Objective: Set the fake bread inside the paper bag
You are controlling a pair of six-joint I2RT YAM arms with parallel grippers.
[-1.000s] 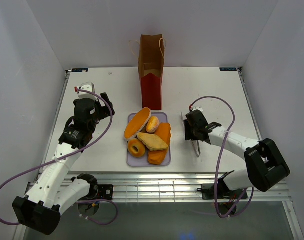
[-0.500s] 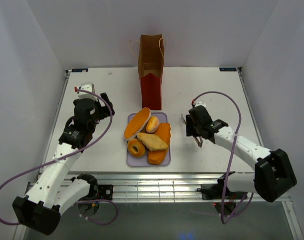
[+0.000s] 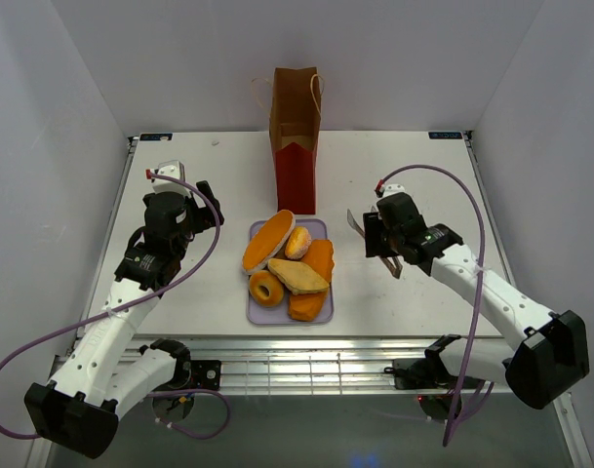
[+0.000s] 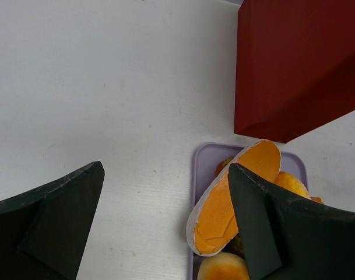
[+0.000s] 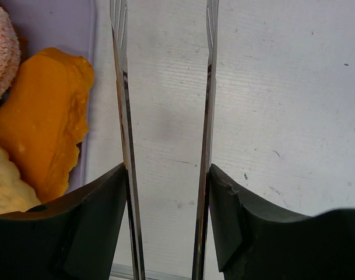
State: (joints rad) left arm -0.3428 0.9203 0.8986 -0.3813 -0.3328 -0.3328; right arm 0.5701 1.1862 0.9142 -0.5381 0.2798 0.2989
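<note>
Top external view, with wrist views. The bag (image 3: 295, 136) stands upright and open at upper centre. Just below it the bread (image 3: 289, 263) lies heaped on a tray (image 3: 255, 312), every piece still where it was a second ago.

The only change is at the right of the frame. The right gripper (image 3: 375, 239) has lifted from beside the middle of the tray's right edge to a spot level with the upper part of that edge, and its arm has swung outward toward the frame's right edge. Its fingers are clamped on tongs (image 5: 123, 116). The right wrist view shows the two blades apart with nothing between them, over bare table just right of the tray.

The left gripper (image 3: 207, 207) has not moved. It hovers left of the tray with its fingers wide apart and empty, and its wrist view looks across at the bag's red base and the topmost loaf.

Judgement: no piece has gone into the bag. The shift looks like the tongs being lined up for a first pick from the tray.
</note>
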